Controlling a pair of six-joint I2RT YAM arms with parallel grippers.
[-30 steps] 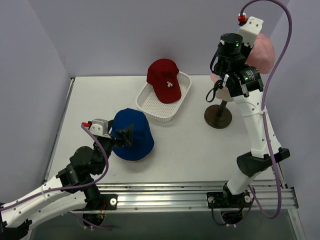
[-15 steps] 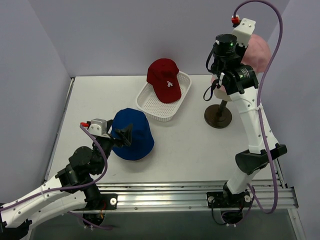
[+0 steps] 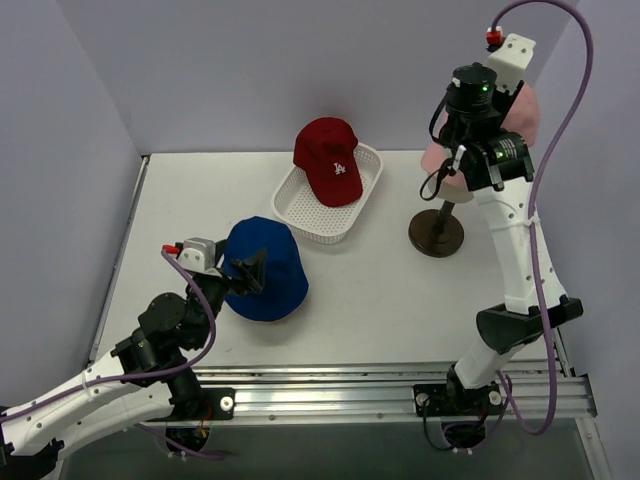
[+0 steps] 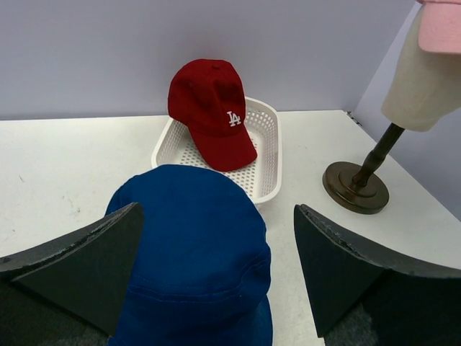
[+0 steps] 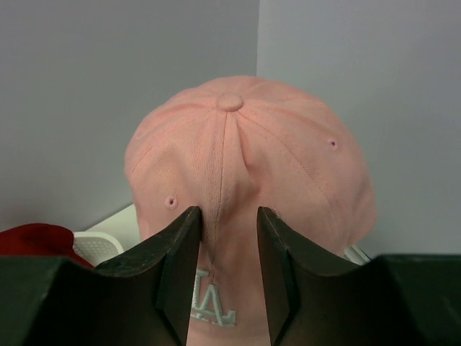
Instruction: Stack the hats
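The pale pink cap sits on the cream mannequin head; it also shows in the top view. My right gripper is opening around a fold of its crown, just above the white logo. The royal-blue bucket hat lies on the table at the front left. My left gripper is open just in front of and above it, one finger to each side, not touching. The dark red cap lies in the white basket.
The mannequin's brown stand is at the right, next to the basket. The basket lies just beyond the blue hat. Walls close in at the back, left and right.
My right wrist swung slightly left, then back right over the mannequin head, staying at the pink cap. The left arm and the blue and red hats have not moved.
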